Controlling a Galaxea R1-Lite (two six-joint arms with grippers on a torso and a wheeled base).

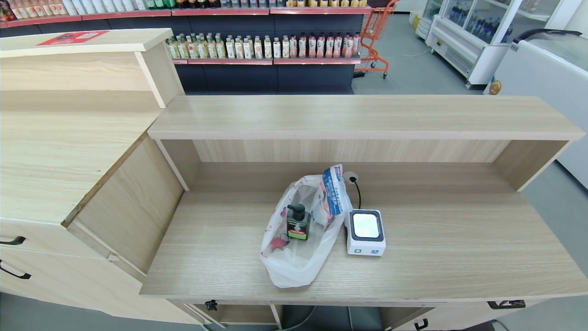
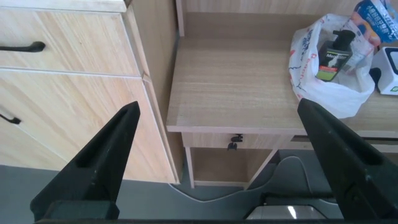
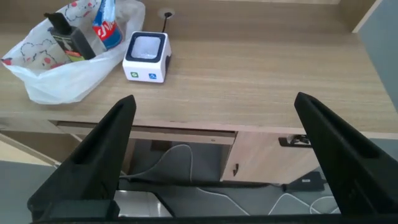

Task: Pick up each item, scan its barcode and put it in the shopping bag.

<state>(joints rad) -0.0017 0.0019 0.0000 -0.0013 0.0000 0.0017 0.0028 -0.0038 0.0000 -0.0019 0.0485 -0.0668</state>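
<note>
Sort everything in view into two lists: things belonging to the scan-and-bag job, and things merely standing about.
Job: shopping bag, pump bottle inside it, blue packet inside it, scanner beside it.
Standing about: shelved drink bottles, orange trolley, glass-door fridges.
</note>
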